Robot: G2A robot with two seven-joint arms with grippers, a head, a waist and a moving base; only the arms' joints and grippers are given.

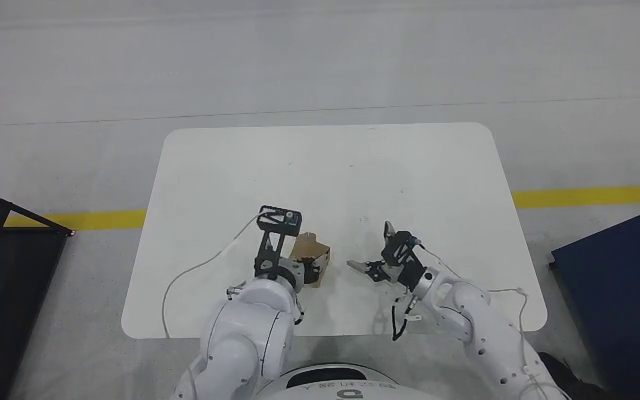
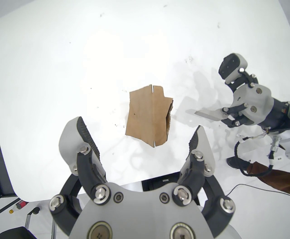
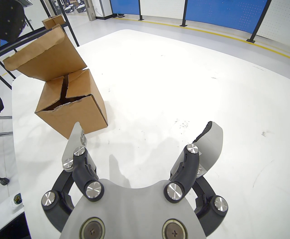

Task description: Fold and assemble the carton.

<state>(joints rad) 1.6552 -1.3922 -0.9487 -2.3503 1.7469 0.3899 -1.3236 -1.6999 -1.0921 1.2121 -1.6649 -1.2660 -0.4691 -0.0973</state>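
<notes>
A small brown carton (image 1: 312, 262) stands on the white table (image 1: 330, 170) near its front edge. In the right wrist view the carton (image 3: 72, 101) has its small flaps folded inward with a gap between them, and one large flap (image 3: 45, 56) stands raised. My left gripper (image 2: 139, 124) hangs open above the carton (image 2: 148, 117), apart from it. My right gripper (image 3: 143, 129) is open and empty, low over the table beside the carton with a small gap. One of its fingers (image 2: 207, 113) points toward the carton.
A thin cable (image 1: 200, 270) trails over the table's front left. A black rack (image 1: 20, 260) stands off the left edge and a blue barrier (image 1: 600, 270) off the right. Another carton (image 3: 51, 21) sits on the rack. The table's far half is bare.
</notes>
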